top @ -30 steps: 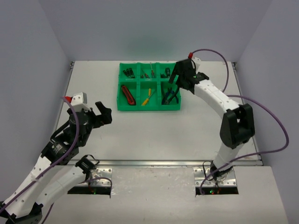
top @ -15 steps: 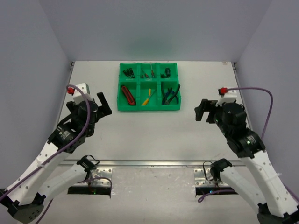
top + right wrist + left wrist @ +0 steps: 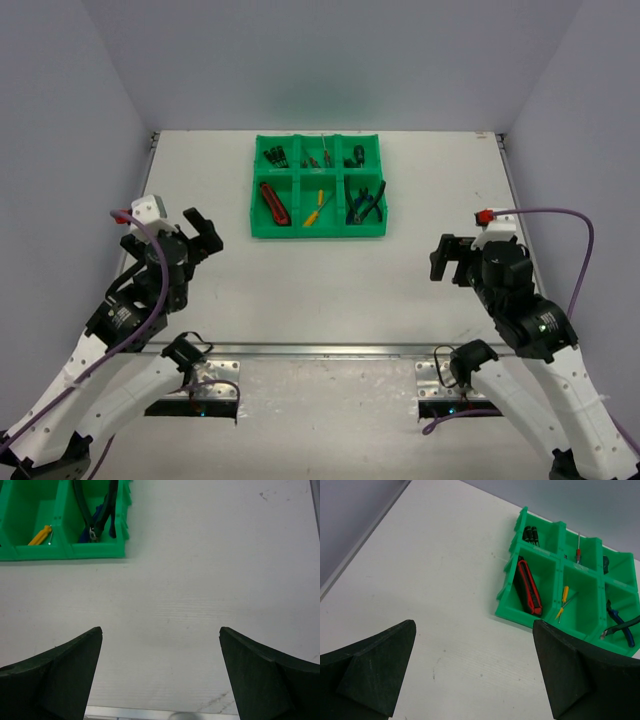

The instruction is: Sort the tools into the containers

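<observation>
The green six-compartment tray (image 3: 298,178) stands at the back middle of the table and holds the tools. A red-and-black utility knife (image 3: 272,201) lies in its near left cell, a yellow screwdriver (image 3: 316,207) in the near middle, and blue and green pliers (image 3: 365,203) in the near right. Small precision screwdrivers (image 3: 274,156) lie in the far cells. My left gripper (image 3: 203,232) is open and empty at the left, well short of the tray (image 3: 507,612). My right gripper (image 3: 441,257) is open and empty at the right, over bare table, with the tray (image 3: 65,551) ahead to its left.
The white table (image 3: 330,280) has a raised metal rail at the near edge (image 3: 350,349) and rails at both sides. Grey walls close in the back and sides. Purple cables loop from both wrists.
My right arm pulled back from over the tray's right cells to the near right side. My left arm drew back slightly toward the left. Both grippers stay open and empty.
</observation>
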Controlling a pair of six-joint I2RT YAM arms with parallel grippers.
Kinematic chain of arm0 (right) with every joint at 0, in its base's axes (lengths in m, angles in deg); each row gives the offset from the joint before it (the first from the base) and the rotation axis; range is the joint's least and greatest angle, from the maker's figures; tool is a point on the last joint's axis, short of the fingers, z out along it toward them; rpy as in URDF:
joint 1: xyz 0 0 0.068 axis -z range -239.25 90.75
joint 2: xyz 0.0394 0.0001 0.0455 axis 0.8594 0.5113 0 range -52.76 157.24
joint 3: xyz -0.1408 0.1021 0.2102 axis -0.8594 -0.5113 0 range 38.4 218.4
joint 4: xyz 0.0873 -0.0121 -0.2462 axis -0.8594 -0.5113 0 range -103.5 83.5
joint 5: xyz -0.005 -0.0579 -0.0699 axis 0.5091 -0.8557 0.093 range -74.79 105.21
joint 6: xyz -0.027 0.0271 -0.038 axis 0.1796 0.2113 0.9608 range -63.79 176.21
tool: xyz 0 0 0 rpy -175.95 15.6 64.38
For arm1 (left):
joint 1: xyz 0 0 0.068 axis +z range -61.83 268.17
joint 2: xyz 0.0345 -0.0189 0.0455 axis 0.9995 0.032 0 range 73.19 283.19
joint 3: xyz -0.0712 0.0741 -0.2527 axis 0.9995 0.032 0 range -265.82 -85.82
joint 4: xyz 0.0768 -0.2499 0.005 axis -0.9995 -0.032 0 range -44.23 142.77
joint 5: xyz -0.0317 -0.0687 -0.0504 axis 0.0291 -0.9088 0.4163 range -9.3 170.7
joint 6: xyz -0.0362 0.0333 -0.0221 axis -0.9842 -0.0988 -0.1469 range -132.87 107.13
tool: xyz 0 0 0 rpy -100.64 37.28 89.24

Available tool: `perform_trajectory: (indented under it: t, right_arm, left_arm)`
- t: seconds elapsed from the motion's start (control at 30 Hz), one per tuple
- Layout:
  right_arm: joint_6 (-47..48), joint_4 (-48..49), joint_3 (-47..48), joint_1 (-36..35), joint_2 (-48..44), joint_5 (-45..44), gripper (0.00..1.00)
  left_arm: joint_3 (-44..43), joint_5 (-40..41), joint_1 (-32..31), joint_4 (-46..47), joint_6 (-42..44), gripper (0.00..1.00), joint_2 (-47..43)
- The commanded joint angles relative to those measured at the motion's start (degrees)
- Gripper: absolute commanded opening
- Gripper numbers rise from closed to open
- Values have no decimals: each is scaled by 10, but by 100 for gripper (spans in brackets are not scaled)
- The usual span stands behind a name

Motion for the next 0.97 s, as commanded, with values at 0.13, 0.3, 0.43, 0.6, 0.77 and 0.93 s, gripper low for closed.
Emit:
perform_trajectory:
  t: [0.13, 0.3, 0.43, 0.6, 0.77, 0.93]
  right_arm:
    - [2, 22, 2, -1, -2, -6, 99]
    - [4, 28, -7, -1, -2, -7, 99]
    - [-4, 23, 1, 0, 3, 2, 99]
    - [-9, 22, 0, 0, 9, 7, 99]
    - [-5, 24, 2, -1, 8, 11, 99]
    - [-3, 26, -4, -1, 3, 11, 99]
  left_arm:
    - [6, -5, 4, 32, 7, 100, 2]
    - [8, -16, 4, 37, 11, 100, -2]
    - [10, -24, 4, 40, 15, 100, -5]
    - [11, -28, 5, 41, 16, 100, -6]
    - [11, -29, 4, 41, 17, 100, -7]
    - [11, -29, 5, 41, 17, 100, -10]
